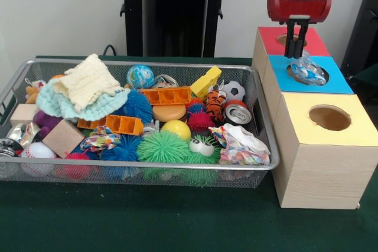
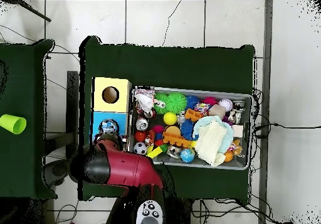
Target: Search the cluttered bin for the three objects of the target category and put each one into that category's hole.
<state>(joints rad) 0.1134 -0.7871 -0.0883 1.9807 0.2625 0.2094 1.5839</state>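
My gripper [image 1: 297,48] hangs right above the hole in the blue-topped box [image 1: 339,81], under its red wrist block. A crumpled blue-and-white plastic wrapper [image 1: 307,70] sits in that hole, its top reaching up to the gripper's tips. Whether the gripper still holds it does not show. In the overhead view the red arm [image 2: 122,165] covers the gripper, and the wrapper [image 2: 109,125] shows in the blue box's hole. The wire bin [image 1: 147,63] at left is full of clutter, including another crumpled wrapper [image 1: 239,146] and a drink can [image 1: 238,113].
A red-topped box [image 1: 269,39] stands behind the blue one and a yellow-topped box [image 1: 348,134] with an empty hole in front. The bin [image 2: 188,90] holds spiky balls, orange blocks, wooden cubes, cloths and small balls. A green cup [image 2: 12,123] lies on a side table.
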